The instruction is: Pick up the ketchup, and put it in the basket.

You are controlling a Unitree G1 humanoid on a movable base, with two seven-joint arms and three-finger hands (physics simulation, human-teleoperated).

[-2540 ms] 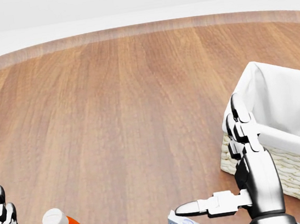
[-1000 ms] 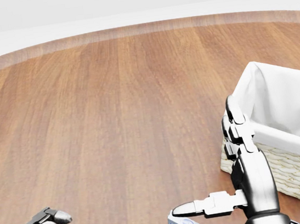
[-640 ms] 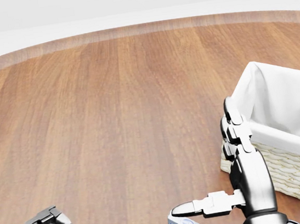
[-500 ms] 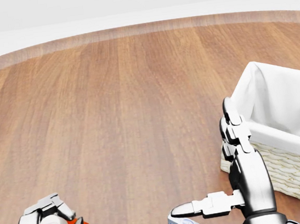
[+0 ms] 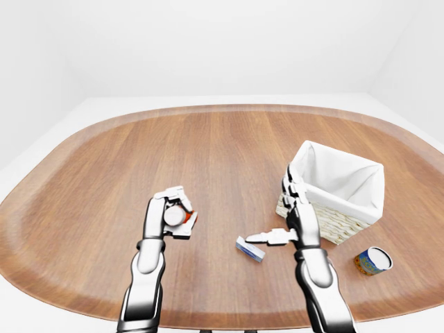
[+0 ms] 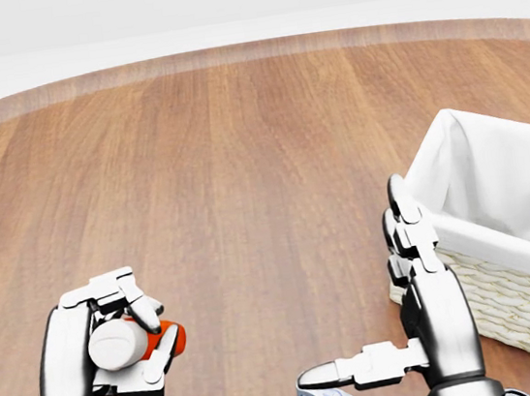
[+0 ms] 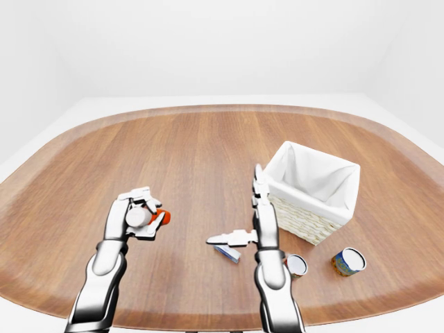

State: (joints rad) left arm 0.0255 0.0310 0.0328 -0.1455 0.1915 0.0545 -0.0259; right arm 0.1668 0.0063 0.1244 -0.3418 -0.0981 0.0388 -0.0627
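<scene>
A humanoid robot stands at a large oval wooden table (image 5: 222,139). Its left hand (image 6: 104,351) has its fingers closed round the ketchup (image 6: 132,340), a red bottle with a white cap, cap turned toward the camera. In the eye views the bottle appears held clear of the wood, though the gap is hard to judge. The right hand (image 6: 426,309) hovers with fingers spread wide, holding nothing, just beside the basket (image 5: 336,191), a wicker one with a white cloth liner, well to the right of the ketchup. A small blue and white box (image 5: 250,248) lies between the hands, and two cans (image 7: 350,261) sit in front of the basket.

To carry well, I would keep the grip firm, lift above the basket's rim, pass over the box, and clear the right hand before releasing over the liner.
</scene>
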